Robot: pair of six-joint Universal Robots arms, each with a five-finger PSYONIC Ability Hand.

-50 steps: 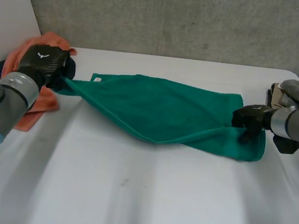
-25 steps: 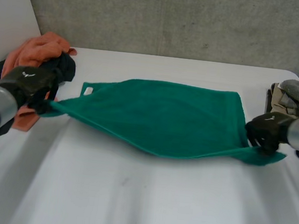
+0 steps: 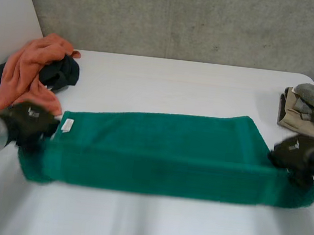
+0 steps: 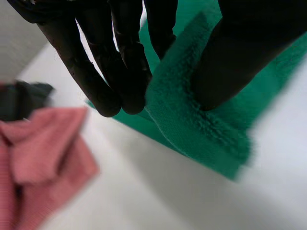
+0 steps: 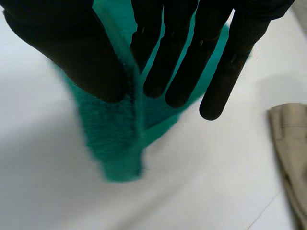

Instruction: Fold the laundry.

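Green towel is stretched wide over the near half of my white table. I see my left hand pinching its left end and my right hand pinching its right end, thumb against fingers.

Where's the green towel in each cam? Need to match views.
Head view: towel spans mid-table between left hand and right hand.
Left wrist view: towel end pinched between left hand's thumb and fingers.
Right wrist view: other towel end pinched the same way by right hand.
Shared landmark: white table under the towel.
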